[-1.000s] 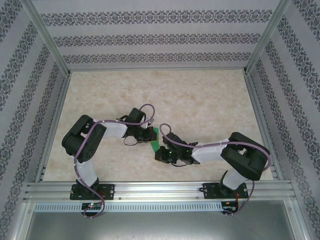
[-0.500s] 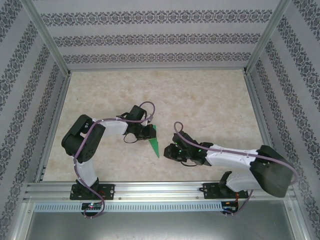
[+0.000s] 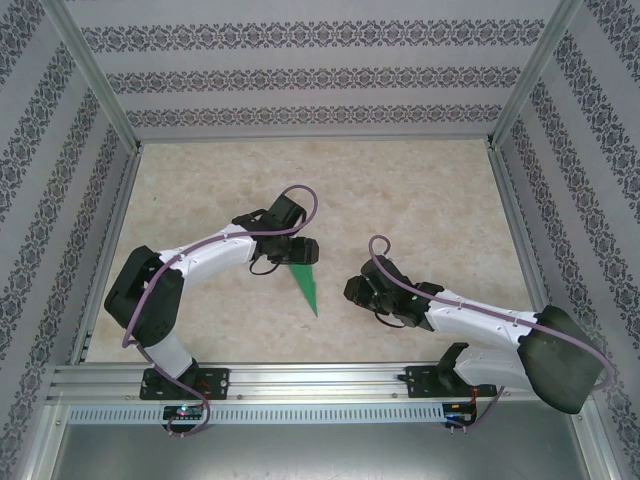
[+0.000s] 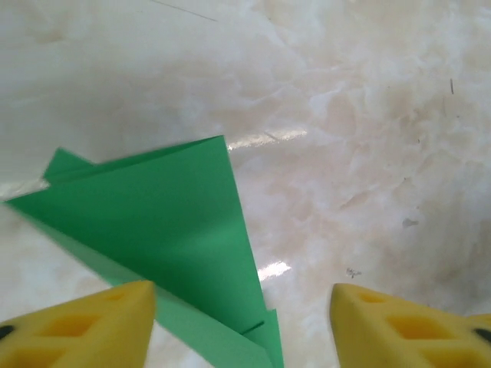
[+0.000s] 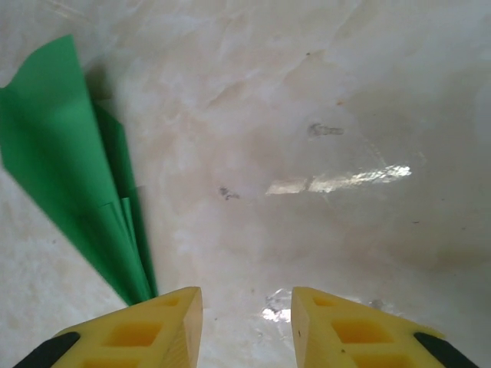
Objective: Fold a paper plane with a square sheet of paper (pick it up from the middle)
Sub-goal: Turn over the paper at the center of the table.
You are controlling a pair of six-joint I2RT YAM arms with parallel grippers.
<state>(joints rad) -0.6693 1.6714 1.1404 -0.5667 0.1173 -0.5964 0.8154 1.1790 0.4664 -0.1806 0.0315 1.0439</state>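
The square sheet of paper is folded into a narrow bright green paper plane (image 3: 307,287) that lies flat on the table, its point toward the near edge. My left gripper (image 3: 298,252) hovers over its wide end, open. In the left wrist view the paper plane (image 4: 169,222) reaches under the left yellow fingertip (image 4: 92,326), and my left gripper (image 4: 242,326) holds nothing. My right gripper (image 3: 358,292) stands to the right of the plane, apart from it. In the right wrist view the paper plane (image 5: 69,176) lies left of my open right gripper (image 5: 247,326), with bare table between the fingers.
The marble-patterned table (image 3: 420,200) is fenced by aluminium rails (image 3: 320,378) at the near edge and by patterned walls (image 3: 300,75) at the back and sides. Purple cables loop over both arms.
Both grippers have opened and let go of the green plane, which now lies on the table. The right arm drew back to the right. The left gripper shifted slightly toward the back.
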